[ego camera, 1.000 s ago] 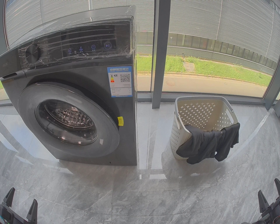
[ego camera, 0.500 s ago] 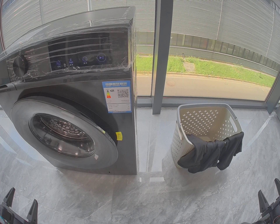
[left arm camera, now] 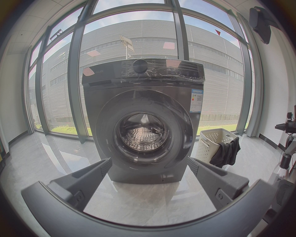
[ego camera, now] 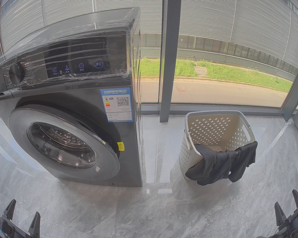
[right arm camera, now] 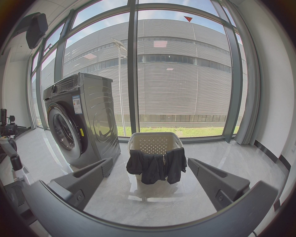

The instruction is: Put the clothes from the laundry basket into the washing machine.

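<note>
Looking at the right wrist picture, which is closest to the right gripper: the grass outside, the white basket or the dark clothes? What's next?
1. The dark clothes, draped over the basket's near rim.
2. The laundry basket, right behind them on the floor.
3. The grass, outside past the window.

Floor (ego camera: 192,210) is glossy grey marble-look tile, shiny enough to mirror the glass. Tall windows (ego camera: 223,37) in dark metal frames (ego camera: 167,62) wrap the room, with bright daylight pouring in. Outside: a strip of grass (ego camera: 236,72), a paved road (ego camera: 217,93) and a big grey ribbed building (right arm camera: 185,86) under blue sky (right arm camera: 166,7). A plain white wall (right arm camera: 277,92) meets the glass, dark baseboard (right arm camera: 271,152) along its bottom.
</note>
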